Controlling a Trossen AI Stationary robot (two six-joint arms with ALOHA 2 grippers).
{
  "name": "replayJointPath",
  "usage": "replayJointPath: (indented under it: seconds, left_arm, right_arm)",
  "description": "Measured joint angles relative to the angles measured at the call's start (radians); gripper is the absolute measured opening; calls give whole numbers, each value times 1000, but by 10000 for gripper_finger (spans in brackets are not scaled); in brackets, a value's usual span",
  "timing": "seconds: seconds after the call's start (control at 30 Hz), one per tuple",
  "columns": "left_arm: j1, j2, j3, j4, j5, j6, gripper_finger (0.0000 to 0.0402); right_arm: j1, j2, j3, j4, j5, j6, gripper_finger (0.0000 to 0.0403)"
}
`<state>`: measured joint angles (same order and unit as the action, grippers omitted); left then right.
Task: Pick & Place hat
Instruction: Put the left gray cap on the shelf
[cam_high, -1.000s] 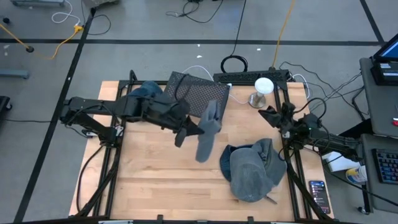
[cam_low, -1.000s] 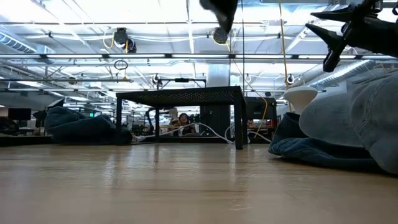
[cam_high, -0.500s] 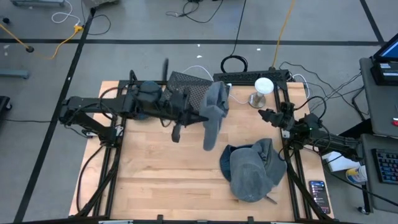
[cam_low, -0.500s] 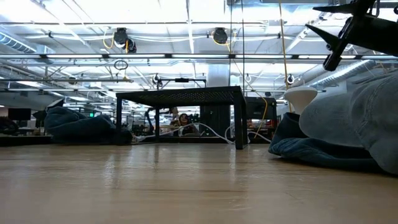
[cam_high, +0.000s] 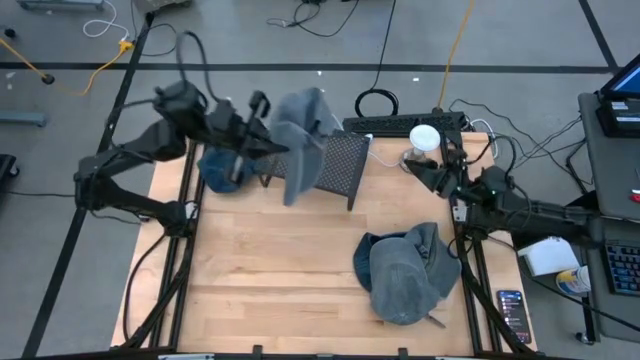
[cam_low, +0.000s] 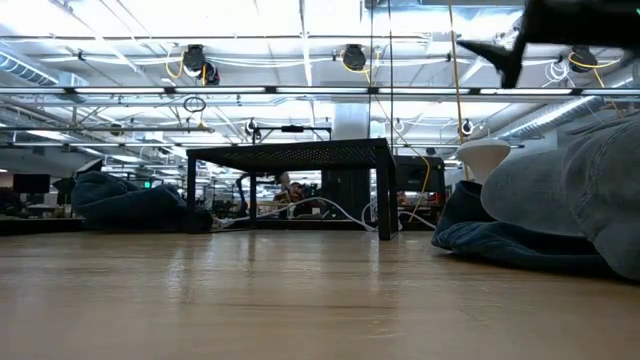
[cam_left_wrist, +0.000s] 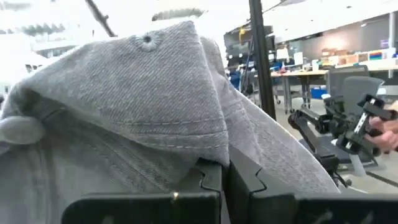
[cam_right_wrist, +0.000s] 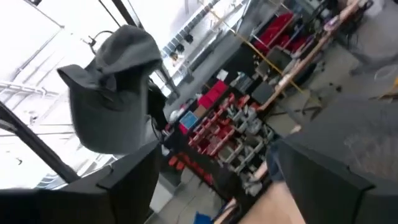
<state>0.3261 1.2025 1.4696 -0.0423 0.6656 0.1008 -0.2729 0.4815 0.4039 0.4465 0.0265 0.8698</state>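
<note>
— What lies nearest?
— A pile of grey hats (cam_high: 405, 272) on the table (cam_high: 270, 290); the right gripper (cam_high: 432, 172) hangs beyond it, jaws spread, empty.
— Farther back?
— The left gripper (cam_high: 268, 140), clamped on a grey hat (cam_high: 300, 135), above the mesh stand (cam_high: 335, 165).

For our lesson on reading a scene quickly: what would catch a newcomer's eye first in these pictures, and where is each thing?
First, the grey denim cap dangling from the shut left gripper, lifted above the black mesh stand at the table's far edge. Next, the heap of grey and blue caps lying on the wooden table near its right side. The right gripper hovers open and empty beside the small white lamp.
</note>
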Motion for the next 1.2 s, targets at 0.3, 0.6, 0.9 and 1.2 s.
replayJointPath:
  seconds: [0.3, 0.6, 0.9, 1.2]
  left_arm:
    - [181, -48, 0, 263, 302, -102, 0]
    - [260, -29, 0, 541, 395, -255, 0]
    - [252, -12, 0, 575, 387, -261, 0]
    - [185, 68, -1, 573, 332, -210, 0]
  right_arm:
    - [0, 425, 405, 0, -20, -108, 320]
    - [58, 768, 750, 19, -109, -182, 320]
    - [129, 978, 978, 65, -107, -261, 320]
    - [189, 1055, 1064, 66, -110, -288, 320]
